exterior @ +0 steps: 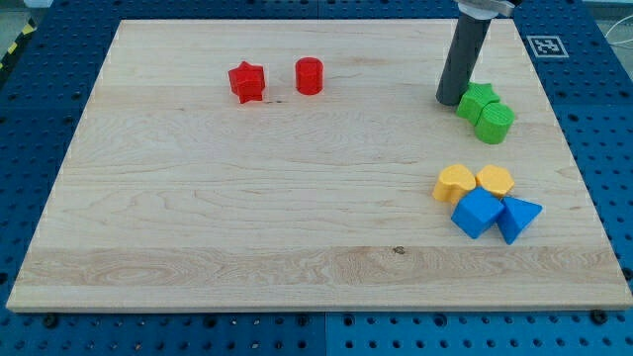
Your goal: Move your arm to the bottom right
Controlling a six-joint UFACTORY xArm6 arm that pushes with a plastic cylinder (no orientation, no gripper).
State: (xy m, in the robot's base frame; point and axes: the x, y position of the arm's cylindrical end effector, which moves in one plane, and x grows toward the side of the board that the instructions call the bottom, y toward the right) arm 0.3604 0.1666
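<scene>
My tip [450, 99] rests on the wooden board [247, 218] in the upper right part of the view. It stands just left of a green star block [478, 101], touching or nearly touching it. A green cylinder [495, 123] sits against the star's lower right. Below them, at the right, lie a yellow rounded block [454, 183], a yellow hexagon [495, 181], a blue cube [478, 213] and a blue triangular block [518, 218], packed together. A red star [246, 82] and a red cylinder [310, 75] stand at the upper left of centre.
A blue perforated table [593, 99] surrounds the board. A black-and-white marker tag [545, 45] lies by the board's top right corner. The board's right edge runs just past the blue blocks.
</scene>
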